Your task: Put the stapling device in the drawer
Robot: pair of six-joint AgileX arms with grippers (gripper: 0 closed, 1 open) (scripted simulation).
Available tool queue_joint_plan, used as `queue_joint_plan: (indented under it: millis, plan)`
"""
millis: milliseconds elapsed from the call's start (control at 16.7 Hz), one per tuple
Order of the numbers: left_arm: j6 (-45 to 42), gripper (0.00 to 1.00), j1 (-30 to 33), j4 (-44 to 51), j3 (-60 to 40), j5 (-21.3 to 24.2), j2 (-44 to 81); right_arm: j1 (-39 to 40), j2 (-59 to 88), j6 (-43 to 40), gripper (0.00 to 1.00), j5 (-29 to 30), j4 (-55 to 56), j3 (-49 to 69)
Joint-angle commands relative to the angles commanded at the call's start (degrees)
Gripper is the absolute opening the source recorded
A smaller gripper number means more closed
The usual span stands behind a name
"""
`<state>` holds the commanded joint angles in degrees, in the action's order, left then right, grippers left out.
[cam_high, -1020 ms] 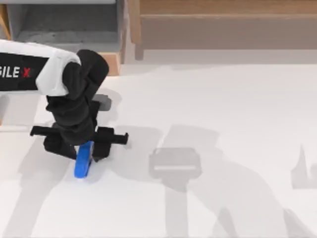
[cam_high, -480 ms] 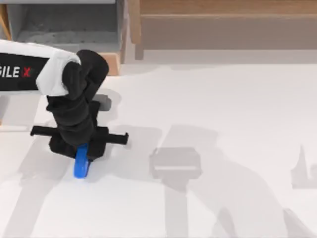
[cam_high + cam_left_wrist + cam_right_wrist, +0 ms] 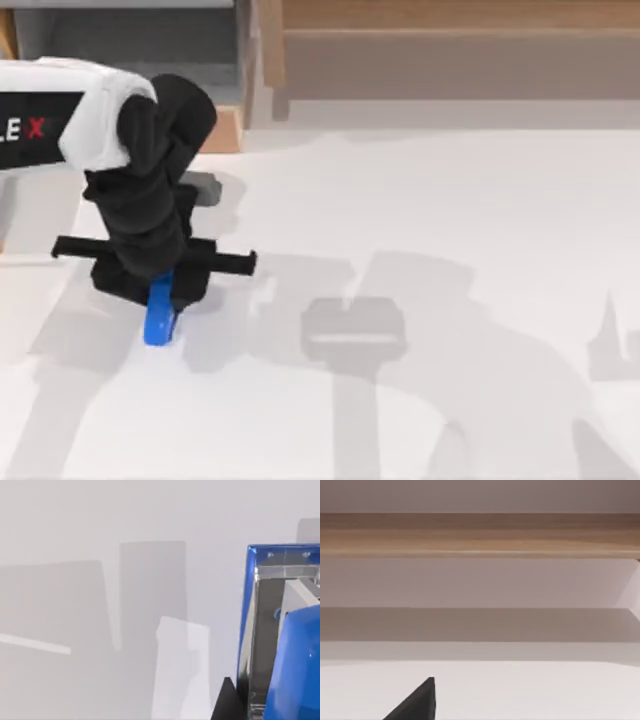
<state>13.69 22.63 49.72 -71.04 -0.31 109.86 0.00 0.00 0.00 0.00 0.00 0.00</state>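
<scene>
The left gripper (image 3: pixel 160 290) is seen from above at the left side of the table (image 3: pixel 450 220), pointed downward, with its fingers clamped on the stapling device (image 3: pixel 158 318). The bright-blue body of the stapling device projects from beneath the gripper toward the near edge of the table, and a shadow is cast on the white surface just beside it. In the left wrist view the stapling device (image 3: pixel 280 640) is seen close up, with its blue shell and a grey metal strip along its side, and a dark fingertip (image 3: pixel 227 702) is seen beside it against the white tabletop.

The drawer (image 3: pixel 130 50) is located at the far left of the table, behind the left arm; its grey inner walls and floor are seen, and a corner of its light tan front panel (image 3: pixel 225 128) is visible just beside the arm's dark wrist. The stapling device is well apart from the drawer, and the arm's own body lies between the two in the top view. A shadow is seen on the table near the wrist.

A long brown wooden unit (image 3: pixel 450 45) is set along the far edge to the right of the drawer, and it is also seen in the right wrist view (image 3: pixel 480 532). Whether the right gripper's fingers are apart or together cannot be told.
</scene>
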Motion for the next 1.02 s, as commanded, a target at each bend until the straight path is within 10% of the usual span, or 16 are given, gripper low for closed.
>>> queue_joint_plan:
  millis: [480, 1020]
  plan:
    - [-3.71, 0.00, -1.77, 1.65, -3.64, -1.44, -0.68, 0.00, 0.00, 0.00, 1.00, 0.00, 0.00, 0.00]
    - [-30.21, 0.00, -20.20, 14.79, -37.82, -8.73, 2.53, 0.00, 0.00, 0.00, 1.00, 0.00, 0.00, 0.00]
